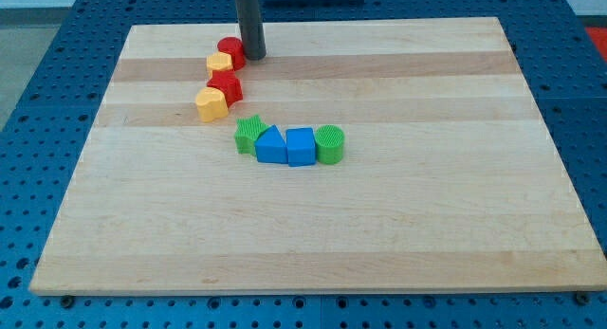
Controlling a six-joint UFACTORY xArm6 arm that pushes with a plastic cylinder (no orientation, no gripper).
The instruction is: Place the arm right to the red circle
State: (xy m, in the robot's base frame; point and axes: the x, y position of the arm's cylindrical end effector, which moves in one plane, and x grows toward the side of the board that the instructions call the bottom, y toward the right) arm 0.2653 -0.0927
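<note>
The red circle (230, 48) lies near the view's top left of the wooden board (427, 225). My tip (253, 56) rests on the board just to the circle's right, touching or nearly touching it. A yellow block (220, 65) sits against the circle's lower left. Below it are a red block (226, 86) and another yellow block (211, 104), forming a chain.
In the middle of the board a row runs left to right: a green star (249, 133), a blue triangle (271, 145), a blue cube (301, 146) and a green cylinder (329, 143). A blue perforated table surrounds the board.
</note>
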